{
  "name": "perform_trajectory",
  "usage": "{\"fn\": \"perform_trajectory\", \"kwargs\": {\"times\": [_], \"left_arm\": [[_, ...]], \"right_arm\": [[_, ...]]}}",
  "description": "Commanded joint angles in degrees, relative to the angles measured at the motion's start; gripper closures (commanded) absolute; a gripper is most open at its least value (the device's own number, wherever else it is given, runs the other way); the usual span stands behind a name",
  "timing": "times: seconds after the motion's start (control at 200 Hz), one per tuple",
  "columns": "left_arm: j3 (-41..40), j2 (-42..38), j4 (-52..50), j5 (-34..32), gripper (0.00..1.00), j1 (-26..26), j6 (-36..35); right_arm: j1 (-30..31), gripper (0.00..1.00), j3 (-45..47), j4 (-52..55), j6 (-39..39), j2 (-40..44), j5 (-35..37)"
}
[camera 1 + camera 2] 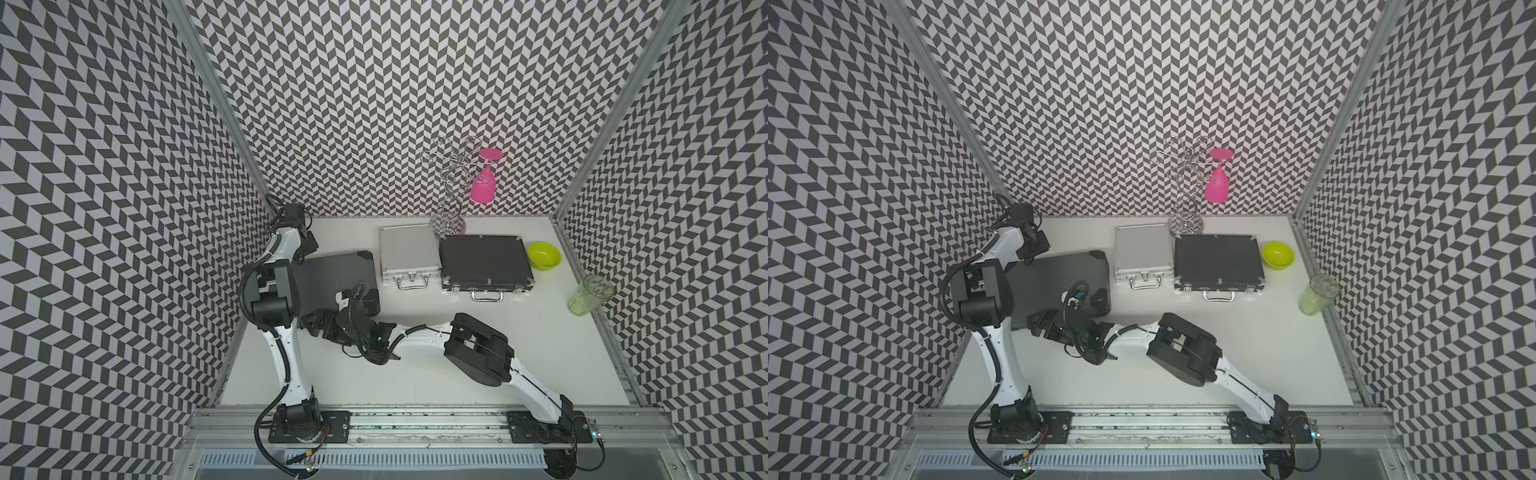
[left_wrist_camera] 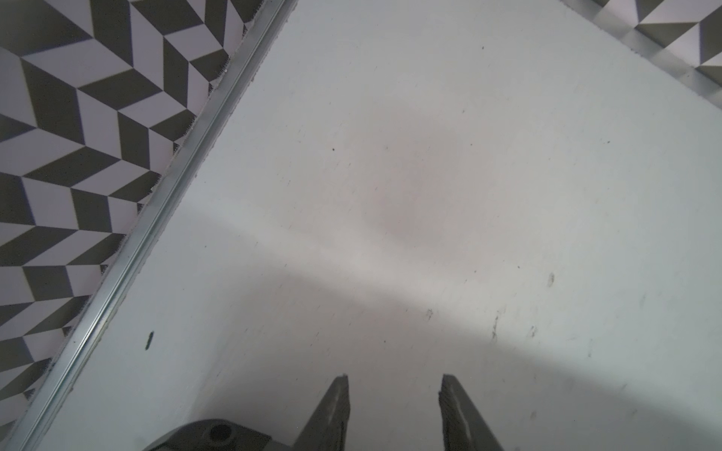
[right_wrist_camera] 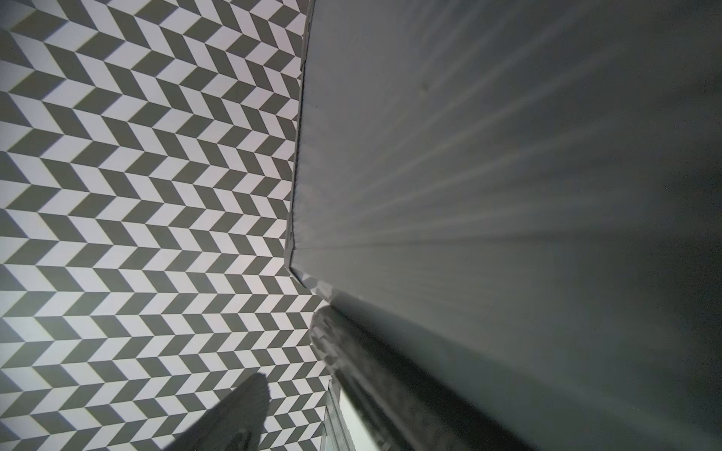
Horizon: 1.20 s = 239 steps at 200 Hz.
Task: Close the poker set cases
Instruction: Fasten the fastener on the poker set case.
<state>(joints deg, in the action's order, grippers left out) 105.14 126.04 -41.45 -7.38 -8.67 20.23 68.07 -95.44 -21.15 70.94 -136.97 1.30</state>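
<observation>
Three poker set cases lie on the white table. The dark ribbed case (image 1: pixel 332 282) (image 1: pixel 1059 282) is at the left, and I cannot tell whether its lid is fully down. The silver case (image 1: pixel 409 253) and the black case (image 1: pixel 484 257) lie flat with lids down. My right gripper (image 1: pixel 316 326) (image 3: pixel 293 347) stands open at the ribbed case's front edge. One finger's outer side is against the ribbed surface (image 3: pixel 508 156), and nothing is between the jaws. My left gripper (image 1: pixel 306 245) (image 2: pixel 394 377) hangs partly shut over bare table behind that case.
A wire glass rack (image 1: pixel 451 187) with a pink glass (image 1: pixel 484 183) stands at the back. A lime bowl (image 1: pixel 544 255) sits right of the black case. A green tumbler (image 1: pixel 590 295) is by the right wall. Patterned walls (image 1: pixel 124 208) close three sides.
</observation>
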Motion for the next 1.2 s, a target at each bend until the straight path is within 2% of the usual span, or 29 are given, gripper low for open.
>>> {"fn": "perform_trajectory", "kwargs": {"times": [0.0, 0.345, 0.626, 0.776, 0.916, 1.191], "left_arm": [[-0.9, 1.0, -9.5, 0.5, 0.59, -0.3, 2.0], [-2.2, 0.6, -9.2, 0.9, 0.6, -0.3, 2.0], [-2.8, 0.2, -8.5, 1.0, 0.6, -0.4, 2.1], [-2.4, 0.2, -8.5, 1.0, 0.6, -0.4, 2.2], [-1.9, 0.0, -9.0, 0.7, 0.6, -0.7, 2.1], [-2.8, -0.8, -8.4, 0.7, 0.6, -1.2, 2.1]], "right_arm": [[-0.7, 0.01, 1.0, 6.4, 1.3, -3.6, 3.7], [-1.3, 0.03, -2.1, 17.2, -0.9, -3.7, 7.9], [-1.3, 0.05, -2.1, 16.6, -2.6, -5.6, 8.7], [-1.1, 0.07, -6.5, 20.7, -3.9, -7.6, 10.5], [-1.1, 0.1, -8.0, 23.7, -2.4, -8.6, 12.5], [-2.2, 0.16, -2.1, 24.1, 3.2, -5.8, 19.3]]}}
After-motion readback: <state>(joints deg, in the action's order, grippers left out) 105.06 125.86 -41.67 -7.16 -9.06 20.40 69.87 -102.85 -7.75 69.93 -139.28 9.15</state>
